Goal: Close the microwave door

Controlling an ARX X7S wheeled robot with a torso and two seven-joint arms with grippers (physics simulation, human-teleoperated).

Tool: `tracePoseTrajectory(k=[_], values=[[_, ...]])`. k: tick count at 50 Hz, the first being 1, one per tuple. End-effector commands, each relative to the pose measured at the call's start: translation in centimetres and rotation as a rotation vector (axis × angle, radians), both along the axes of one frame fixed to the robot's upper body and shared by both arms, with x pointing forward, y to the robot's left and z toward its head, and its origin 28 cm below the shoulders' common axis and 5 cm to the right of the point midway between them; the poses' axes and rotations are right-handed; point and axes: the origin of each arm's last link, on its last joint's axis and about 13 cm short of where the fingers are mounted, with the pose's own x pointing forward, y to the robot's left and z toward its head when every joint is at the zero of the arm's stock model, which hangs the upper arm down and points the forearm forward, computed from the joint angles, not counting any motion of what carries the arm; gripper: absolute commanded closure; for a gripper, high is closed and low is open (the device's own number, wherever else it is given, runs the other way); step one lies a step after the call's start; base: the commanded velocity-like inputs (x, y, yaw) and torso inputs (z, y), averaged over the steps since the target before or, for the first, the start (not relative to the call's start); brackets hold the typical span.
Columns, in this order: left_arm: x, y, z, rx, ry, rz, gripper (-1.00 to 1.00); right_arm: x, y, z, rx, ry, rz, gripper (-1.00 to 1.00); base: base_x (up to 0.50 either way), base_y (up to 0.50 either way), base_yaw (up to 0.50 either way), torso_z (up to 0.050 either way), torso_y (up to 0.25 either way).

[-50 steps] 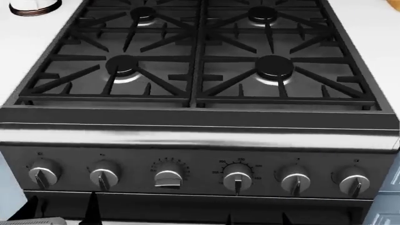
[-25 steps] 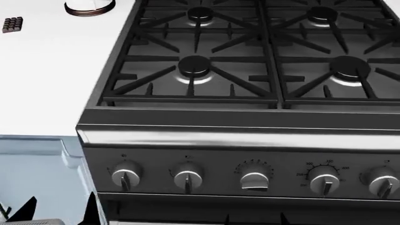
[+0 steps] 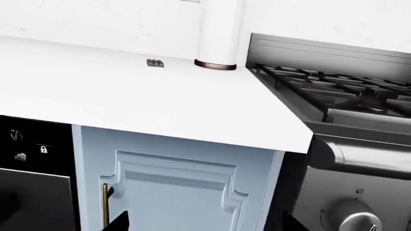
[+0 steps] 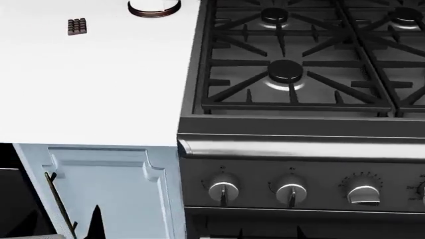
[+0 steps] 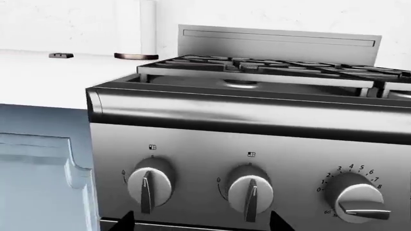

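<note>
The microwave door is out of view in every frame. My left gripper (image 3: pixel 205 224) is open, its two dark fingertips (image 3: pixel 119 222) spread wide in front of a pale blue cabinet door (image 3: pixel 173 192) below the white counter (image 3: pixel 128 96). My right gripper (image 5: pixel 202 223) is also open, its tips (image 5: pixel 126 221) low in front of the steel stove front (image 5: pixel 257 144), just beneath two knobs (image 5: pixel 149 184). In the head view only dark tips show at the bottom edge, one of the left gripper's fingertips (image 4: pixel 97 221) among them. Nothing is between either pair of fingers.
A black gas stove (image 4: pixel 299 74) with grates fills the right. On the white counter (image 4: pixel 86 89) lie a small chocolate bar (image 4: pixel 77 26) and a white cylinder on a brown base (image 4: pixel 154 7). A black appliance panel (image 3: pixel 29 149) stands left of the cabinet, whose brass handle (image 4: pixel 58 199) shows.
The head view has swung left: the stove has slid to the right of the picture, and the white counter, chocolate bar and blue cabinet have come into sight.
</note>
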Motion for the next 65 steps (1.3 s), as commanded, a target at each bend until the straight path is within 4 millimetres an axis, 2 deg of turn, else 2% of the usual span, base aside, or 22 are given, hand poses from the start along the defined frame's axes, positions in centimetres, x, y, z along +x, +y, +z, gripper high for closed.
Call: tracePoseTrajectory(k=[1,28,40,42,45,47,51,52,53,54,55,56,57,59,60,61,65], values=[[0.0,0.0,0.0,-0.001,-0.001,0.000,-1.00,0.0,0.0,0.0,-0.002,0.001,0.000,-1.00,0.00,0.50,0.00,0.000,0.000],[-0.1,0.0,0.5,0.000,-0.013,-0.002,-1.00,0.0,-0.1,0.0,0.007,0.001,-0.013,-1.00,0.00,0.49,0.00,0.000,0.000],[0.1,-0.1,2.2,0.006,-0.103,-0.011,-1.00,-0.1,0.3,0.2,-0.070,-0.036,-0.001,-1.00,0.00,0.07,0.00,0.000,0.000],[0.1,-0.1,3.9,0.033,-0.214,-0.009,-1.00,-0.4,0.4,0.8,-0.119,-0.138,0.001,-1.00,0.00,0.00,0.00,0.000,0.000],[-0.4,0.1,6.2,0.080,-0.289,0.029,-1.00,-0.7,0.5,1.7,-0.158,-0.265,0.012,-1.00,0.00,0.00,0.00,0.000,0.000],[-1.1,0.4,8.2,0.143,-0.380,0.057,-1.00,-1.3,0.7,2.9,-0.210,-0.458,0.016,-1.00,0.00,0.00,0.00,0.000,0.000],[-3.1,0.4,12.8,0.245,-0.561,0.073,-1.00,-1.9,1.2,3.7,-0.296,-0.568,0.021,-1.00,0.00,0.00,0.00,0.000,0.000],[-3.0,0.4,13.2,0.269,-0.597,0.082,-1.00,-2.0,1.2,3.9,-0.281,-0.577,0.003,-1.00,0.00,0.00,0.00,0.000,0.000],[-3.0,0.0,14.1,0.280,-0.655,0.003,-1.00,-2.1,1.2,4.1,-0.253,-0.563,0.006,-1.00,0.00,0.00,0.00,0.000,0.000],[-1.9,-0.1,11.7,0.362,-0.660,0.103,-1.00,-2.2,1.2,4.6,-0.278,-0.594,-0.019,-1.00,0.00,0.00,0.00,0.000,0.000],[-2.3,-1.0,11.1,0.383,-0.669,0.066,-1.00,-2.4,1.3,4.9,-0.267,-0.602,-0.016,-1.00,0.00,0.00,0.00,0.000,0.000],[-2.0,0.3,8.6,0.446,-0.638,0.093,-1.00,-2.5,1.3,5.4,-0.267,-0.625,-0.026,-1.00,0.00,0.00,0.00,0.000,0.000],[-2.2,0.0,8.9,0.383,-0.698,0.065,-1.00,-2.5,1.3,5.4,-0.267,-0.625,-0.026,-1.00,0.00,0.00,0.00,0.000,0.000],[-2.2,0.0,8.9,0.383,-0.698,0.065,-1.00,-2.5,1.3,5.4,-0.267,-0.625,-0.026,-1.00,0.00,0.00,0.00,0.000,0.000],[-3.1,0.2,10.3,0.432,-0.762,0.058,-1.00,-3.3,1.8,6.8,-0.266,-0.673,0.003,-1.00,0.00,0.00,0.00,0.000,0.000],[-3.4,0.1,11.0,0.453,-0.775,0.059,-1.00,-3.5,1.8,7.2,-0.259,-0.680,0.019,-1.00,0.00,0.00,0.00,0.000,0.000],[-4.0,0.1,12.3,0.469,-0.816,0.050,-1.00,-4.4,1.8,8.9,-0.232,-0.740,0.007,-1.00,0.00,0.00,0.00,0.000,0.000]])
